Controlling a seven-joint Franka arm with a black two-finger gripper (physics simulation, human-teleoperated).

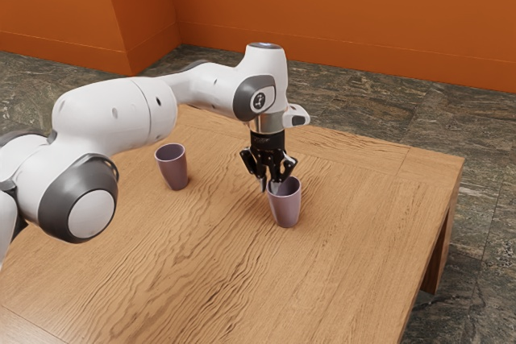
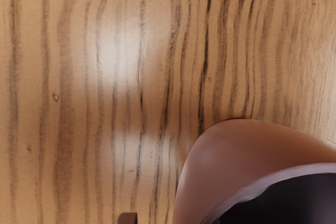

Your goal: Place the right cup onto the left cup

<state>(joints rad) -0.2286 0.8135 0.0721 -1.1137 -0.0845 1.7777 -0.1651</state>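
Jaws slightly apart at the near cup, its mouth dark, second cup upright toward the worktop's far edge!

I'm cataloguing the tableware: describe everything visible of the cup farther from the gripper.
The cup is dusky mauve, smooth, perhaps plastic or ceramic, with a round open mouth, darker inside, and walls narrowing towards the base. No handle shows. It stands upright on the wooden table, which alone appears to touch it.
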